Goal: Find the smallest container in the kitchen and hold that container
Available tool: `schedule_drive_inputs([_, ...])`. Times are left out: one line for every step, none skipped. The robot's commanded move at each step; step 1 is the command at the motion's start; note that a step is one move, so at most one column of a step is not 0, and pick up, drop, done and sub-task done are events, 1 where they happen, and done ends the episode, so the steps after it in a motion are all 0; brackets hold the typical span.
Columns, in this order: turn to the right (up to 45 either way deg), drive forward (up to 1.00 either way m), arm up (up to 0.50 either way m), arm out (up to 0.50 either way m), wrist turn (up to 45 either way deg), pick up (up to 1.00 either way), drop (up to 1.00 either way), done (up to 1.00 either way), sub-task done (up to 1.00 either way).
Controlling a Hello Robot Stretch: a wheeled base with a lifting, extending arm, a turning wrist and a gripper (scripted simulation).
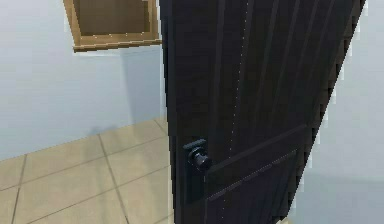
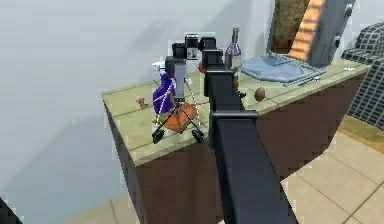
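Observation:
A brown kitchen counter (image 2: 135, 125) with a pale tiled top stands in the arm side view. My arm (image 2: 235, 140) reaches over it as a dark bar, ending at a cluster of black blocks. The gripper (image 2: 172, 100) sits left of them, above the counter's left part. A small purple and blue thing (image 2: 160, 93) and an orange-brown rounded thing (image 2: 181, 119) stand at or behind the fingers, so I cannot tell whether the gripper holds anything. A dark bottle (image 2: 235, 48) stands farther along the counter. Beside the arm lies a small brown blob (image 2: 259, 94).
A grey sink or tray (image 2: 275, 68) lies in the counter's right part, and a tiny brown thing (image 2: 138, 101) near its left edge. Ahead, a dark door (image 1: 250, 100) with a round knob (image 1: 200, 157) stands close. A wooden frame (image 1: 112, 22) hangs on the pale wall above tiled floor (image 1: 80, 180).

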Motion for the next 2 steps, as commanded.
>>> schedule_drive_inputs([0.0, 0.00, 0.00, 0.00, 45.0, 0.00, 0.00, 0.00, 0.00])
schedule_drive_inputs([0.0, 0.00, 0.00, 0.00, 45.0, 0.00, 0.00, 0.00, 0.00])
